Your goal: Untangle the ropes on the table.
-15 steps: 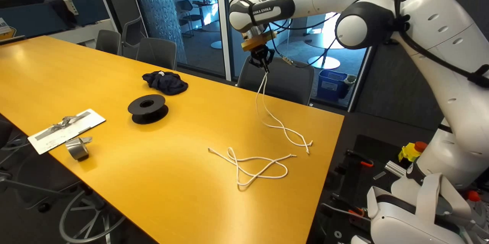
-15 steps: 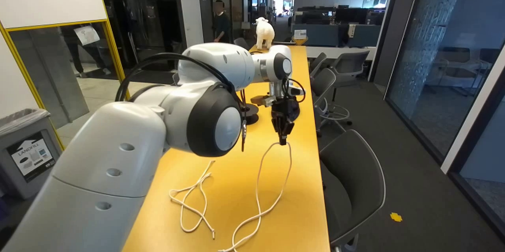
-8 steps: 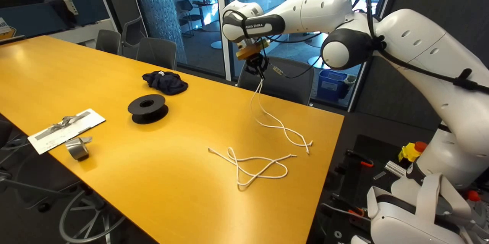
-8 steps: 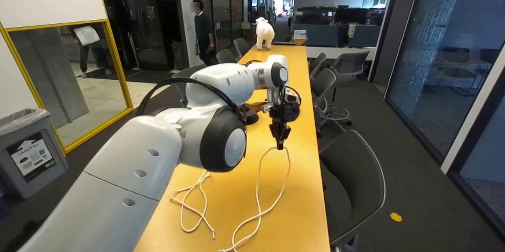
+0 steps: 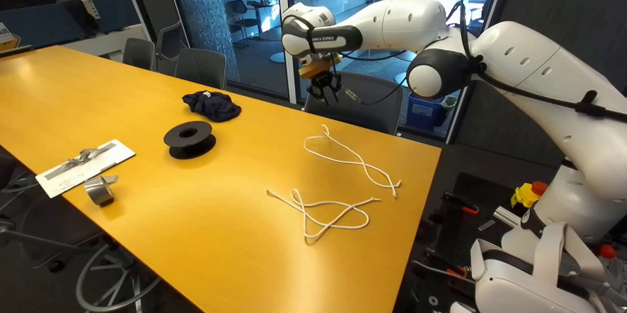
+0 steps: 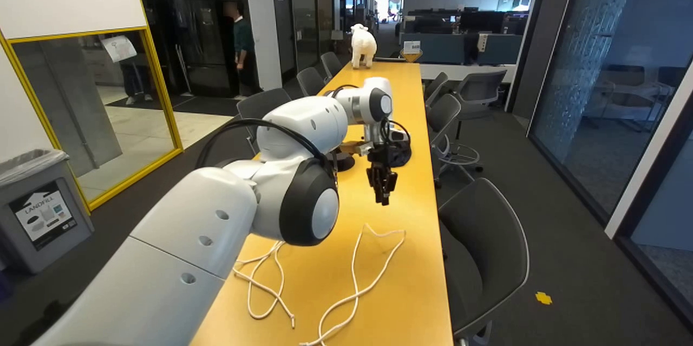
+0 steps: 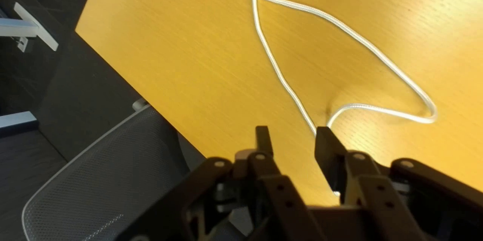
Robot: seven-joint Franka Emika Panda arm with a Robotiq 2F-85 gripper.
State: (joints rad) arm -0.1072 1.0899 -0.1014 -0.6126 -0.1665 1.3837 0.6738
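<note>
Half a second ago the rope (image 5: 361,161) on the chair (image 5: 362,114) side still hung from the gripper (image 7: 293,131); now its loop has dropped onto the table (image 5: 235,234) and the fingers (image 7: 329,152) have parted. They stand apart by a fair gap — whether that is as wide as they go, I can't tell — with tabletop showing between them and nothing in their hold. In both exterior views there's air between them and that rope.

It lies along the chair side, one strand crossing the other partway down, both ends together toward the table's short edge; a bit of the loop may not be lying flat. The second rope (image 5: 330,226) rests near it, not touching, with several crossings of its own.

I'd call this the letting-go step: the two ropes lie separate, nothing binding one to the other that I can see. What it calls for next, to my eye, is a straight lift away — in the wrist view one finger covers part of the loop, and a low sideways swing might snag it. If each rope is meant to be straightened too, the second one's crossings would want picking out.
</note>
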